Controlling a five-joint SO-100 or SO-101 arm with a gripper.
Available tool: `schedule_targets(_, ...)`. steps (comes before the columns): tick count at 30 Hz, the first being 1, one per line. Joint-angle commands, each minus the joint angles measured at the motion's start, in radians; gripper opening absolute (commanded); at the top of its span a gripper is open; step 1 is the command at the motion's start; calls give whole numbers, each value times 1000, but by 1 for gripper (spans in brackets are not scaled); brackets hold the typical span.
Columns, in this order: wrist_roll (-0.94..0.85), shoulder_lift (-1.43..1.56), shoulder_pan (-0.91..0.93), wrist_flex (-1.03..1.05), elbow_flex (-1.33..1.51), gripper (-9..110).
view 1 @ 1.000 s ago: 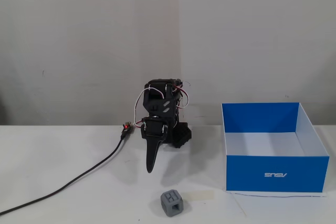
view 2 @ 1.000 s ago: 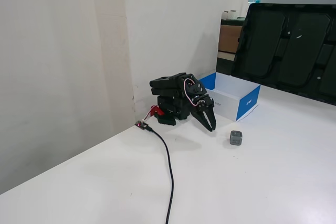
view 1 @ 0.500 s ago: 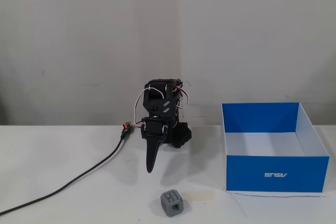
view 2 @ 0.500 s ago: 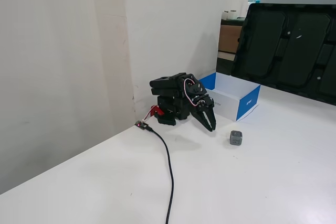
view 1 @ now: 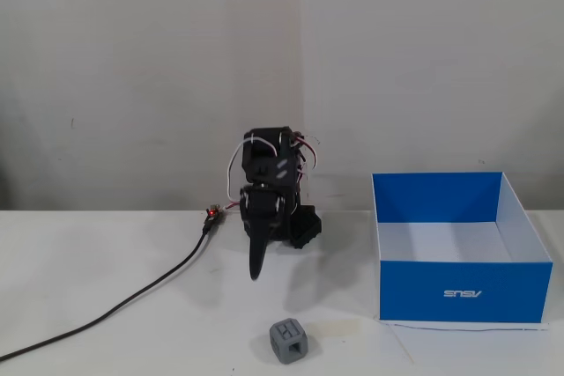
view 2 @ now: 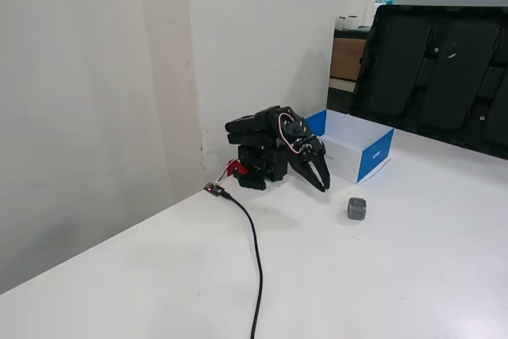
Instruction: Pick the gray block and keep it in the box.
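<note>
The arm is sitting folded near the wall, its hand (view 1: 256, 272) hanging empty with fingers drawn together, likely parked before reaching. One block (view 1: 289, 341) is lying free on the table (view 1: 106, 270), in front of the hand and apart from it. One box (view 1: 463, 292) is standing open-topped just beside, ready for it. One cable (view 1: 132, 297) is trailing off.

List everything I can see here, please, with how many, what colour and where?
Small gray plastic cube: one, gray, on the white table in front of the arm, apart from the box.
Large rectangular blue cardboard box: one, blue outside, white inside, open, right of the arm in a fixed view.
Black cable: one, trailing across the table to the arm's base.
White table: one.
Black robot arm: one, folded by the wall.
Gripper: one, black, pointing down, empty.
</note>
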Motion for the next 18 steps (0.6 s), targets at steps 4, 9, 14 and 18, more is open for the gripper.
schedule_targets(4,0,-235,-49,-35,-238,0)
schedule_targets(9,-23,-453,-71,-31,-380,0)
schedule_targets(14,-57,-670,-91,-29,-517,0)
schedule_targets(18,-104,-805,-103,-26,-604,0)
